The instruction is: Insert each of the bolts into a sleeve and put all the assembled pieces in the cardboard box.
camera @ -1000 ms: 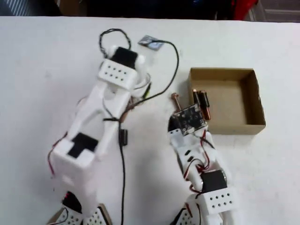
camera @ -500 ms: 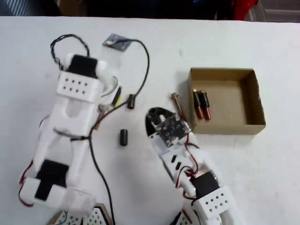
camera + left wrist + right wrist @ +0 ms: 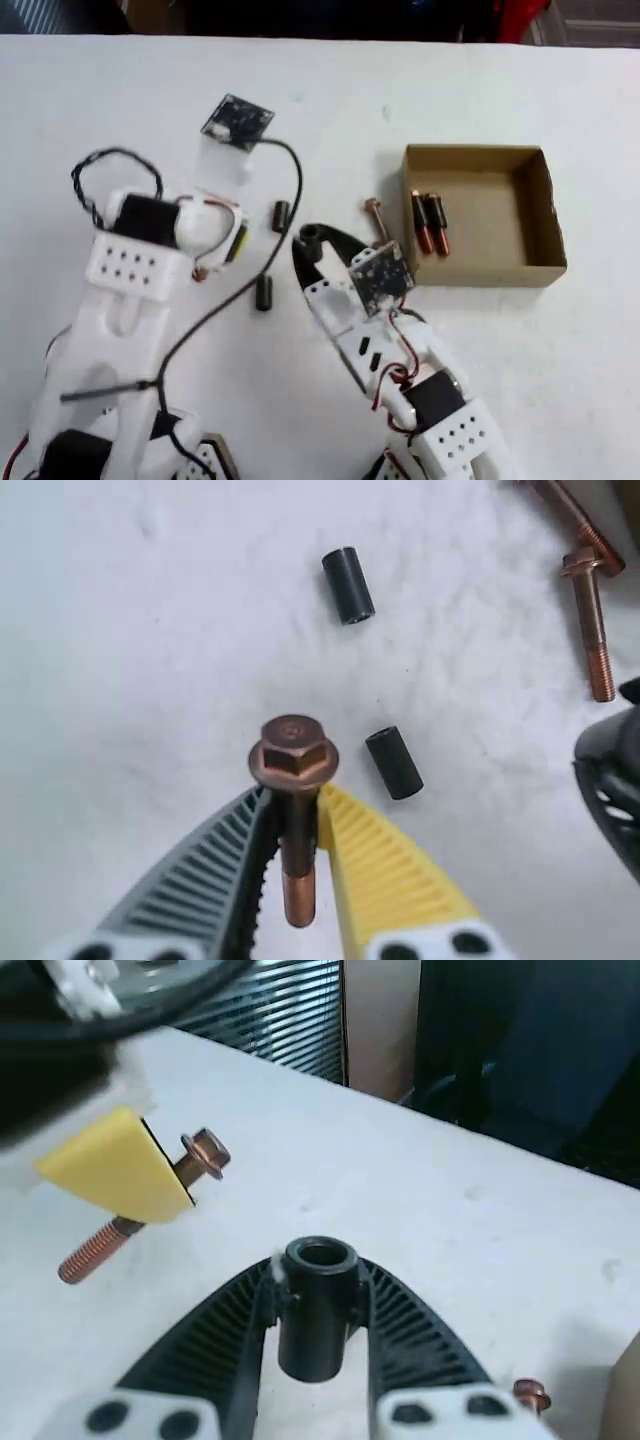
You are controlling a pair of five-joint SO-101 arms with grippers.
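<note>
My left gripper's (image 3: 293, 798) ribbed fingers (image 3: 385, 880) are grey and yellow, its hex-head metal bolt (image 3: 293, 830) coppery. My right gripper (image 3: 318, 1272) is ribbed black, like its cylindrical plastic sleeve (image 3: 318, 1325). Around the brown cardboard box (image 3: 535, 215), the tabletop (image 3: 100, 100) is white.

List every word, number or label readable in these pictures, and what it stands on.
None can be read.
The cardboard box shows plain walls.
Any print on the right arm's circuit board is too small.
Marks on the head of the bolt in the left gripper are too blurred.
</note>
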